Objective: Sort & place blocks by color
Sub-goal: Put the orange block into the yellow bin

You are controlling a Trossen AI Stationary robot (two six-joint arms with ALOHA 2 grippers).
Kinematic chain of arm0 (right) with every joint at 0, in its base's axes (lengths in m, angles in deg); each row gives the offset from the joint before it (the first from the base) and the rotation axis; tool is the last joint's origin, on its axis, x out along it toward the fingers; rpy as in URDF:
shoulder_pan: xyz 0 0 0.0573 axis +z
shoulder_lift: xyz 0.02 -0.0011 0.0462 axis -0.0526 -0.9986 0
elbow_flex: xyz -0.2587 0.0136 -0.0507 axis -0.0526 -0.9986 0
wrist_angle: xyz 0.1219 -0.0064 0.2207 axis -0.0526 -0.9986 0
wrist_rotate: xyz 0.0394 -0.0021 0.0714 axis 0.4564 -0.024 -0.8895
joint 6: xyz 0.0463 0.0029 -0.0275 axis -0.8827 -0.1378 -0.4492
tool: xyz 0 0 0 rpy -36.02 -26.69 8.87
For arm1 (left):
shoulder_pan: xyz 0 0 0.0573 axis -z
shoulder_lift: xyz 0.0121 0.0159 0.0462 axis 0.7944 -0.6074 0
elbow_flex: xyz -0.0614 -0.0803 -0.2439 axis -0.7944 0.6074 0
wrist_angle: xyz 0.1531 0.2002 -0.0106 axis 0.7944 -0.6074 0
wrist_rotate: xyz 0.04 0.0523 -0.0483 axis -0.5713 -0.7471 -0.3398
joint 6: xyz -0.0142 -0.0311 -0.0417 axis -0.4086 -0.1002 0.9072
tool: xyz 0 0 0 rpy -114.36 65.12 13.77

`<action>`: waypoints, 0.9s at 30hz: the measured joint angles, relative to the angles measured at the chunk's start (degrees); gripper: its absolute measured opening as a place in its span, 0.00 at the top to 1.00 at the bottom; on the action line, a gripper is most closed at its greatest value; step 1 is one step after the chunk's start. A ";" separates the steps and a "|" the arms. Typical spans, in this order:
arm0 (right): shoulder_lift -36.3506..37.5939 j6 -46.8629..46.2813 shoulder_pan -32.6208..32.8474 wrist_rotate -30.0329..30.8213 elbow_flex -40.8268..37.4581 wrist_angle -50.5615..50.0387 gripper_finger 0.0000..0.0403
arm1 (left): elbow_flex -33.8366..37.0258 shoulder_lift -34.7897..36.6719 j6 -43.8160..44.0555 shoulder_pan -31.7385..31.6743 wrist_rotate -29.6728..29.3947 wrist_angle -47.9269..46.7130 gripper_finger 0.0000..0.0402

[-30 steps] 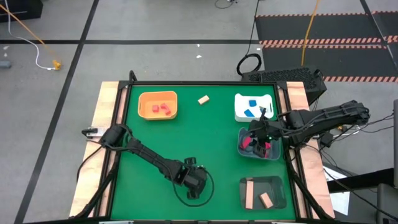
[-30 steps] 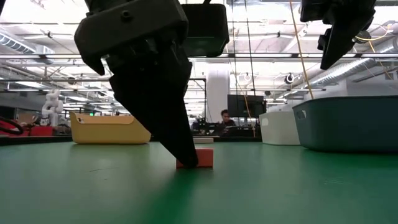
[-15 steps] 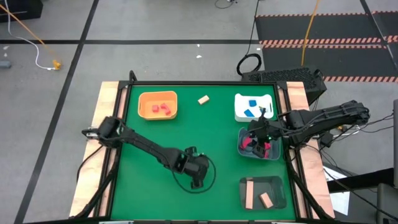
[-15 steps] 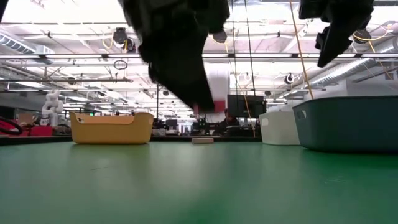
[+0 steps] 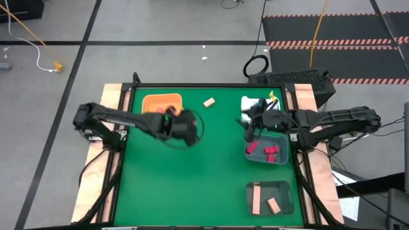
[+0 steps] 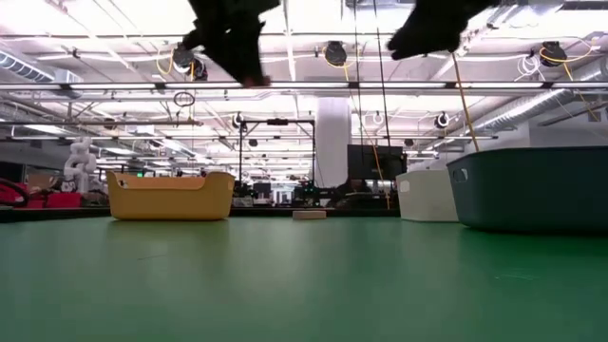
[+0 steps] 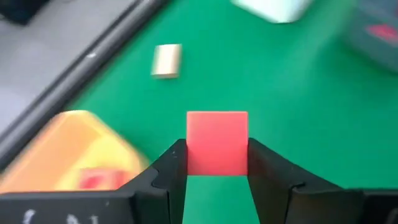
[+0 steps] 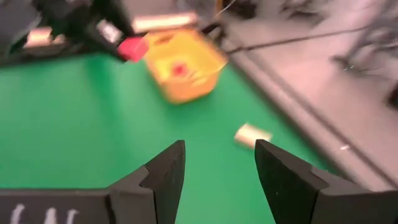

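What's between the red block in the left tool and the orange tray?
Nothing visible. The left tool holds the red block in the air right beside the orange tray, with only bare green table between them. The loose tan block lies off to the side, out of the path.

Bright, even overhead light — glaring ceiling strips in the low view, motion-blurred wrist views.
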 joint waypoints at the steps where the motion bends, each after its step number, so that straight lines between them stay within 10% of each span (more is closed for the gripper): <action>1: -0.42 0.95 -0.99 1.59 0.00 2.26 0.54 | 0.00 0.93 -0.67 -1.70 -0.17 -1.67 0.67; 9: -7.37 1.66 -9.23 2.22 0.00 11.99 0.54 | 0.27 2.47 -9.42 -17.40 1.75 -13.91 0.67; 27: -21.66 -7.67 -19.30 -8.49 -0.02 20.99 0.54 | 20.44 2.11 -19.94 -39.90 22.98 -3.39 0.67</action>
